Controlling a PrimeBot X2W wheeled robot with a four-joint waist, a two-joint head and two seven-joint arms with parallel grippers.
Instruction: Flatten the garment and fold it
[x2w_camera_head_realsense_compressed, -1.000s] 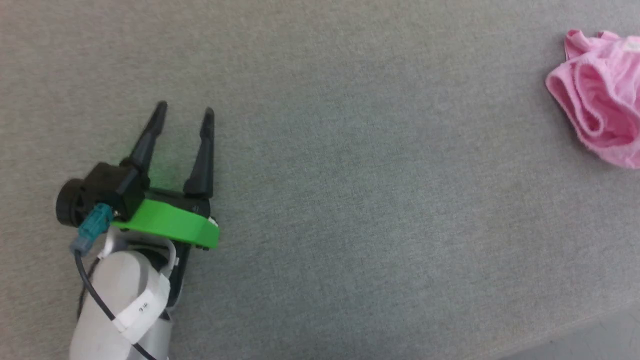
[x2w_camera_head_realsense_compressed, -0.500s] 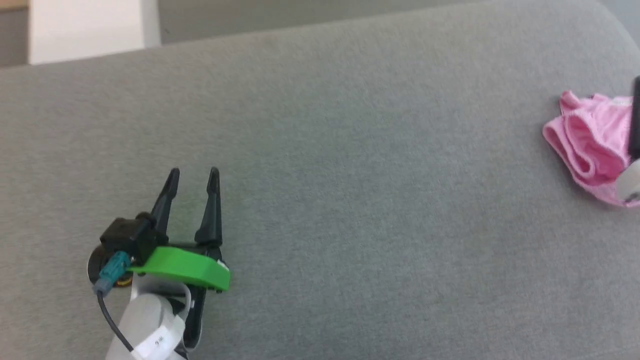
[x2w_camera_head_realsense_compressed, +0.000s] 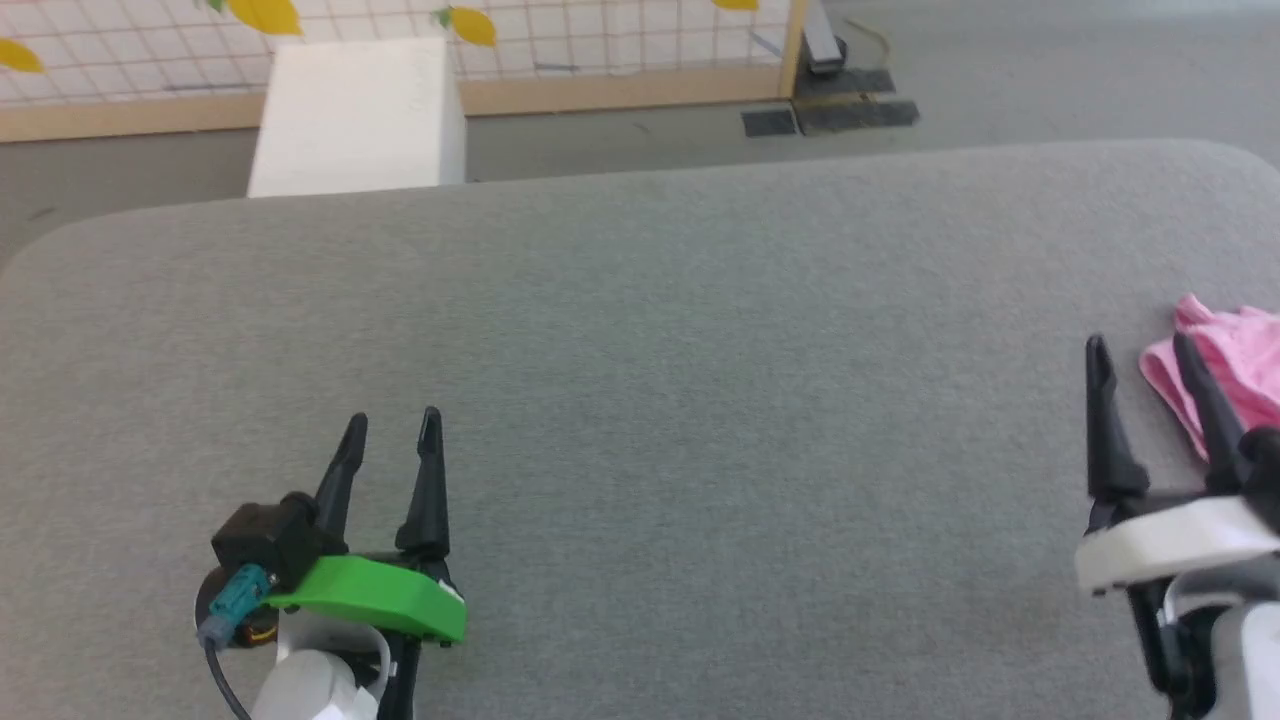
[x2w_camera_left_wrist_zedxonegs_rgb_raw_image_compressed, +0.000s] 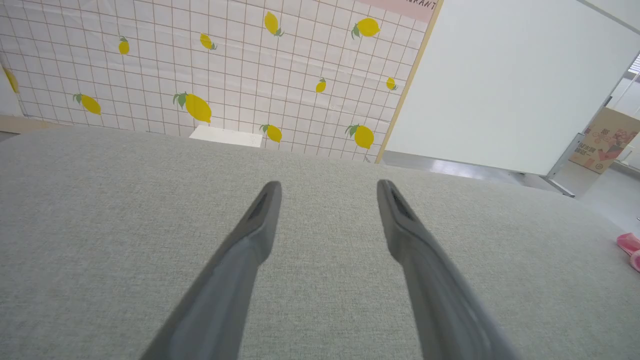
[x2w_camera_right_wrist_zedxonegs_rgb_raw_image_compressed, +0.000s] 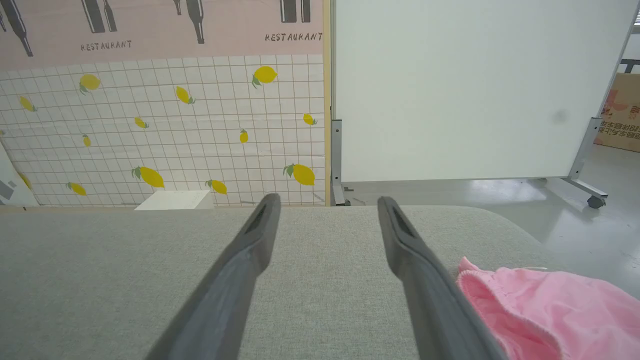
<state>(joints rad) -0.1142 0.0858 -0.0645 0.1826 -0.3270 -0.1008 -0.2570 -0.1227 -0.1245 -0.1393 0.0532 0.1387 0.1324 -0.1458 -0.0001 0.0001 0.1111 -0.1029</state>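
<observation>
- Since a second ago the head camera has tipped up, not the things: the far edge of the grey table (x2w_camera_head_realsense_compressed: 700, 300) now shows, with a white box (x2w_camera_head_realsense_compressed: 355, 120) on the floor beyond it and a lemon-print wall (x2w_camera_left_wrist_zedxonegs_rgb_raw_image_compressed: 200, 60) behind.
- The right gripper (x2w_camera_head_realsense_compressed: 1140, 345) has come into that view over the table's near right part. Half a second ago only a dark sliver of it showed at the picture's edge.
- The garment (x2w_camera_head_realsense_compressed: 1235, 365) is a crumpled pink heap on the table's right end, well short of the far edge. It lies bunched, not flat, with a gathered hem curling at its near side.
- The right gripper's two dark fingers stand spread with nothing between them. In the right wrist view the garment (x2w_camera_right_wrist_zedxonegs_rgb_raw_image_compressed: 550, 305) lies just beside the outer finger, and I cannot tell whether they touch.
- The left gripper (x2w_camera_head_realsense_compressed: 395, 418) hangs over the table's near left part, well apart from the garment, with its fingers spread too and only bare grey cloth between them.
</observation>
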